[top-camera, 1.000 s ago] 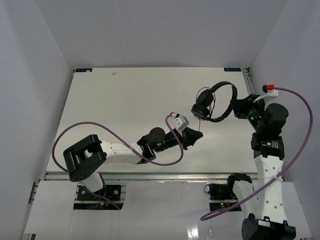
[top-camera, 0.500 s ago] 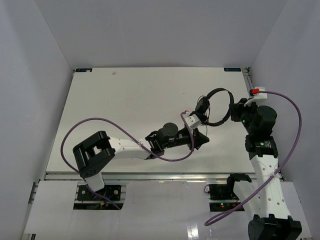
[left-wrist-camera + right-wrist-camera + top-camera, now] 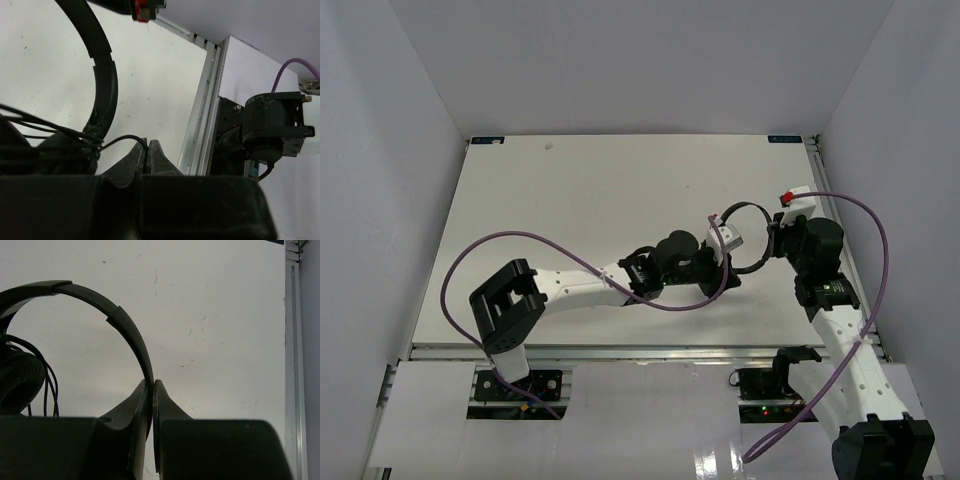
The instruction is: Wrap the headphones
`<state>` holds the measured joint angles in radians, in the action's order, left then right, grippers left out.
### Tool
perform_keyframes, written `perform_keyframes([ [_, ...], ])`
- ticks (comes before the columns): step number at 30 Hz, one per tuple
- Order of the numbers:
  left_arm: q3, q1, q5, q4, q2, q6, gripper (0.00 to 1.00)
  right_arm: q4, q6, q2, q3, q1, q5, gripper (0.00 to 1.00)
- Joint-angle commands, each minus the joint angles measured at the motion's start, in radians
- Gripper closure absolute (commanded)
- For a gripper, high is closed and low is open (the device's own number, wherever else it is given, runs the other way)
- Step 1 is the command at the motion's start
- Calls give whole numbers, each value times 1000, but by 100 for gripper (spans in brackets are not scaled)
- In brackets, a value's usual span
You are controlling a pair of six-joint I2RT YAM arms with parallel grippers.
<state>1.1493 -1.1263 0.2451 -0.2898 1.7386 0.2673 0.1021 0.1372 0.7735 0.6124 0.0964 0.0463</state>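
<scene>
Since a second ago the right gripper [image 3: 152, 384] and left gripper [image 3: 148, 143] have come closer. The right one is closed on the headphones [image 3: 120, 320], band arching left above its fingertips; the left one seems closed on the thin cord [image 3: 120, 138].

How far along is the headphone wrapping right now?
Done: several loops of thin black cord hang by the padded earcup. In hand: right gripper clamps the black over-ear headphones by the headband, left gripper pinches the cord. Left: winding the loose length; how much remains is unclear.
</scene>
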Motion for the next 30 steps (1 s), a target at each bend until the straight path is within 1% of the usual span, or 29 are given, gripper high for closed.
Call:
perform_keyframes([
  [1,160,-4,5,331,13,-120,93,-55,51,26,-12,42,-39,92],
  [5,256,-3,-17,499,58,-205,92,-47,66,54,-19,76,-40,92],
  [9,306,-3,-56,564,75,-268,92,-34,73,80,-17,101,-39,92],
  [11,327,-3,-84,604,77,-331,91,-21,78,97,-17,113,-25,92],
  [18,342,-3,-138,665,73,-450,87,-3,97,133,-19,152,0,92],
  [22,354,-3,-141,692,79,-490,85,3,109,163,-25,172,17,92],
  [30,357,-3,-185,717,85,-566,84,13,121,223,-12,201,30,92],
])
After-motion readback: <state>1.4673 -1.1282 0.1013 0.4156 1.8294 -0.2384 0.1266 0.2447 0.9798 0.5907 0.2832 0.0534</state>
